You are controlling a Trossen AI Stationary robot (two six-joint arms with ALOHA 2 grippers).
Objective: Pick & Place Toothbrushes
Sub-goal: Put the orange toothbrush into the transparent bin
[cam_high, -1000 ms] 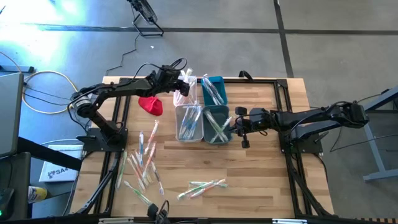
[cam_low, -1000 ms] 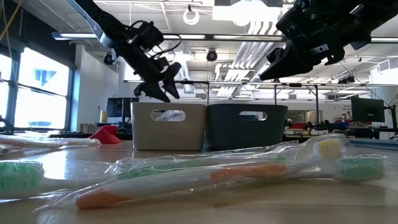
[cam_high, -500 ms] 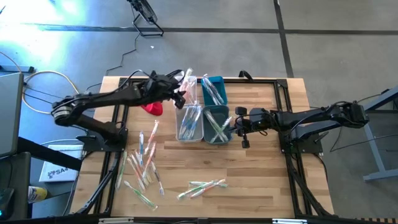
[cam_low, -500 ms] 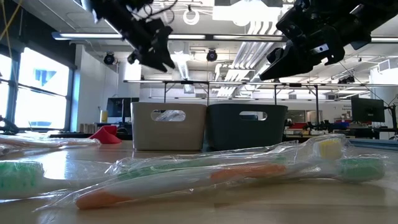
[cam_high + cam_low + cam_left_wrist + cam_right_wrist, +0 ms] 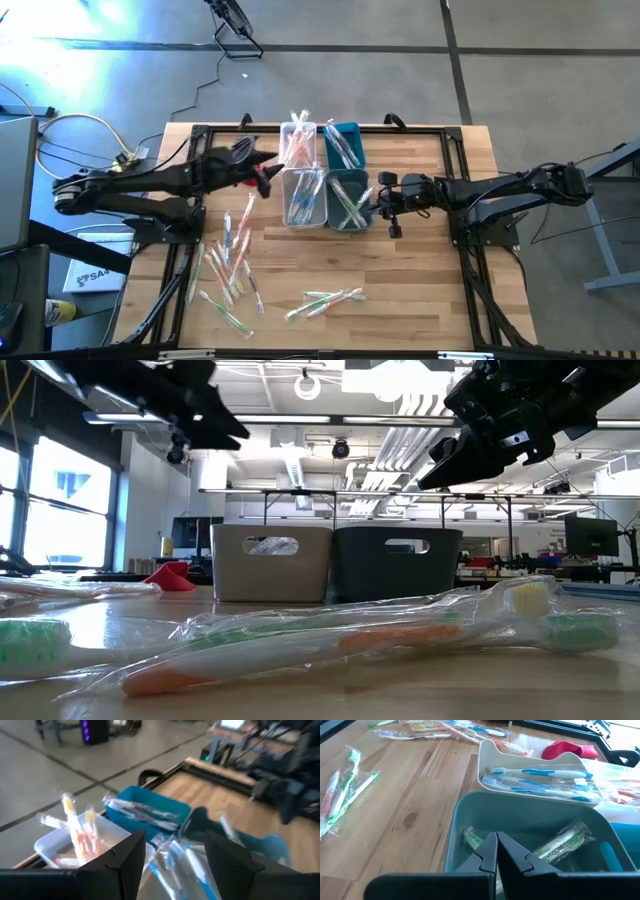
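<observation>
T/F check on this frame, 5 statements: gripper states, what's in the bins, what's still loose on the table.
1. The left gripper is open and holds nothing. True.
2. The right gripper is open wide. False: its fingers are shut, hovering over the near teal bin.
3. The near white bin holds toothbrushes with blue handles. True.
4. All toothbrushes are already sorted into the bins. False: many wrapped loose toothbrushes lie on the table, plus a small green group near the front edge.
5. The red cloth is inside a bin. False: it lies on the table beside the white bins.
</observation>
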